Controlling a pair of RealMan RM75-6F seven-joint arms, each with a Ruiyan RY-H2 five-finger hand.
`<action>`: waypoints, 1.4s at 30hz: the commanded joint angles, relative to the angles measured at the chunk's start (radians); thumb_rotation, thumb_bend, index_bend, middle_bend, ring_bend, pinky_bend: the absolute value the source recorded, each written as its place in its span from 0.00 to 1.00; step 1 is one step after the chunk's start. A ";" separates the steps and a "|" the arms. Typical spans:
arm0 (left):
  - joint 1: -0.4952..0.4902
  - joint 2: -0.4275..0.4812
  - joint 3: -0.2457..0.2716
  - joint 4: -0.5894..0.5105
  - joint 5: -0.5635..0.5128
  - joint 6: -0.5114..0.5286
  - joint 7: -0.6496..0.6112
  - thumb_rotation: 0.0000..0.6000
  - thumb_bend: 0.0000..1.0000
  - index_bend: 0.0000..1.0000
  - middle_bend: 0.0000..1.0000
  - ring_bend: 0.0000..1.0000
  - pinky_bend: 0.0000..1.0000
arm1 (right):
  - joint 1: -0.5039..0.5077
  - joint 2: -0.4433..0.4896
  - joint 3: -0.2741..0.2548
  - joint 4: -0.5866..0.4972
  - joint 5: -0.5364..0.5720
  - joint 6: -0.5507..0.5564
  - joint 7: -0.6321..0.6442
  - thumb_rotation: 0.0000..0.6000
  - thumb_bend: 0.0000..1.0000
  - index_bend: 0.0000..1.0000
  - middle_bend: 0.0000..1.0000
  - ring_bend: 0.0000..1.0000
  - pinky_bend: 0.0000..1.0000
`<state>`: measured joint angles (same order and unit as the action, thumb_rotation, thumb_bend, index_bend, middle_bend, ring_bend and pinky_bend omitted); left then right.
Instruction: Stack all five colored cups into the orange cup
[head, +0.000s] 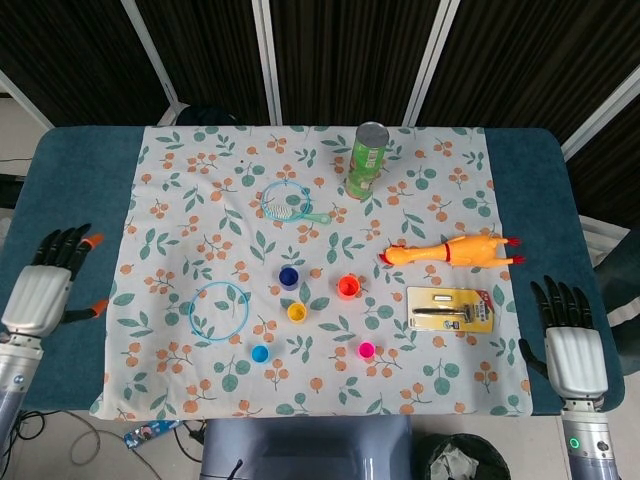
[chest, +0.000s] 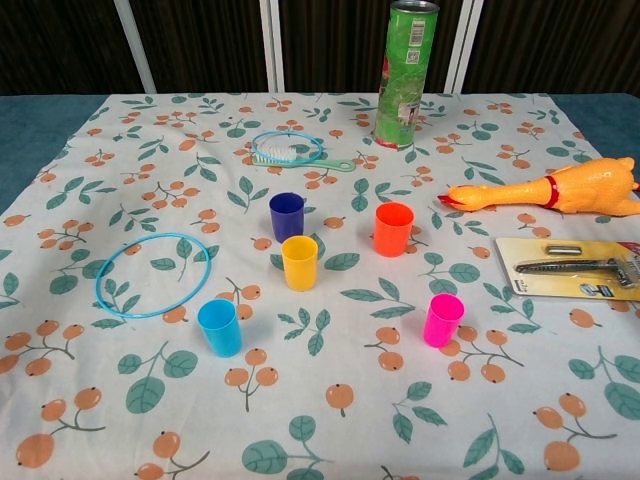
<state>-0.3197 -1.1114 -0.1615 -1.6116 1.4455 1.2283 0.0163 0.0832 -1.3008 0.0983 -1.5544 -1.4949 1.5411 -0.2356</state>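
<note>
With both the left hand (head: 40, 295) and right hand (head: 572, 350) hovering empty, fingers spread, at the frame's edges, the orange cup (chest: 393, 228) is standing mid-frame, so reaching for the nearby yellow cup (chest: 299, 262) seems wisest

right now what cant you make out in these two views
- Both robot hands, left and right: outside the chest view's frame.
- Packaged tool: cut by the chest view's right edge; print too small.
- Green can label: too small to read.
- Small item below the cloth, head view: unclear.
</note>
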 joint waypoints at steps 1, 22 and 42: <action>-0.137 0.012 -0.060 -0.034 -0.040 -0.155 0.051 1.00 0.15 0.15 0.00 0.00 0.00 | 0.001 -0.002 -0.001 0.000 -0.001 0.000 -0.003 1.00 0.38 0.00 0.00 0.00 0.06; -0.556 -0.282 -0.084 0.060 -0.485 -0.493 0.443 1.00 0.15 0.20 0.00 0.00 0.00 | 0.003 -0.009 0.003 0.009 0.013 -0.008 -0.010 1.00 0.38 0.00 0.00 0.00 0.06; -0.674 -0.505 -0.058 0.217 -0.598 -0.427 0.524 1.00 0.15 0.28 0.00 0.00 0.00 | 0.004 -0.010 0.005 0.016 0.024 -0.016 -0.005 1.00 0.38 0.00 0.00 0.00 0.06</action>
<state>-0.9891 -1.6104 -0.2211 -1.3995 0.8543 0.8003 0.5365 0.0873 -1.3106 0.1034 -1.5382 -1.4705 1.5255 -0.2408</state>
